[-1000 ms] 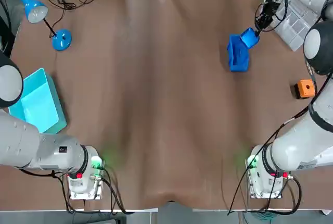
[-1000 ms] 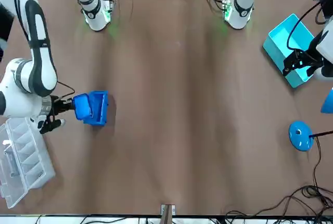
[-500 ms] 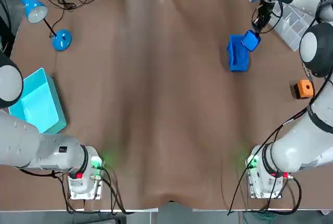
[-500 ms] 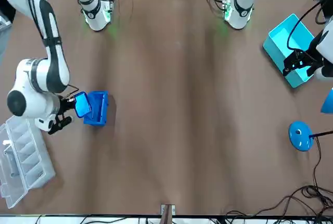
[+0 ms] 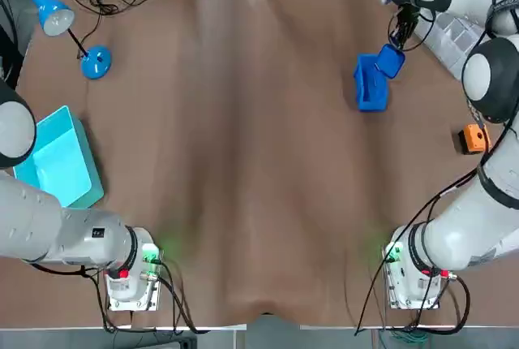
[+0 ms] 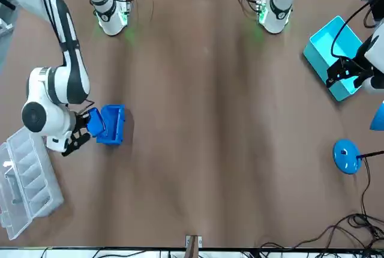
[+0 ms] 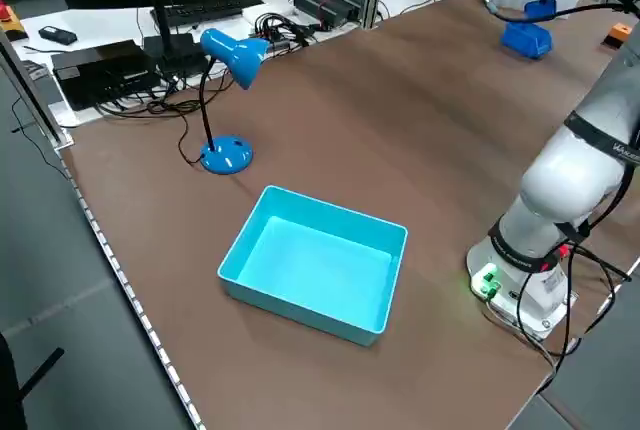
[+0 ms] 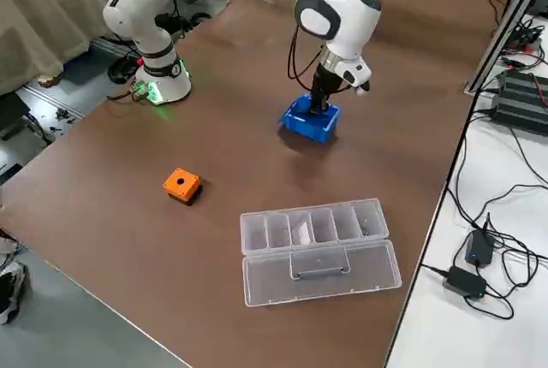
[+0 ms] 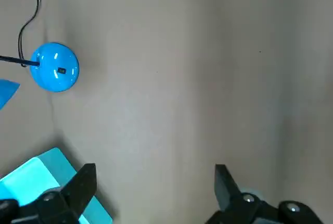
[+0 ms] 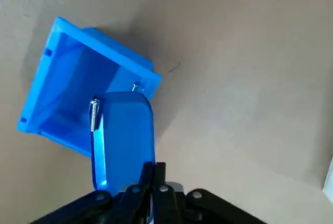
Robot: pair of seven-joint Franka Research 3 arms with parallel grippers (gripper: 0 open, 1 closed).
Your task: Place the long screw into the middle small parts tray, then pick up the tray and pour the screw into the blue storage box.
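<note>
R gripper (image 10: pixel 153 172) pinches tray (image 10: pixel 122 130) by its edge, tray tipped over box (image 10: pixel 73 73). Screw (image 10: pixel 94 113) at tray lip, by box opening; you'll see it in wrist view only. Overhead, arm hides the grip. L gripper (image 9: pixel 153 182) spread, idle over counter (image 9: pixel 208 78).

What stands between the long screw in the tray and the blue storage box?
Nothing visible. The right gripper holds the tray tilted over the blue storage box; the long screw lies at the tray's rim.

White rounded arms (image 6: pixel 42 117), black cables (image 5: pixel 173 299), green lights (image 5: pixel 152 256)
</note>
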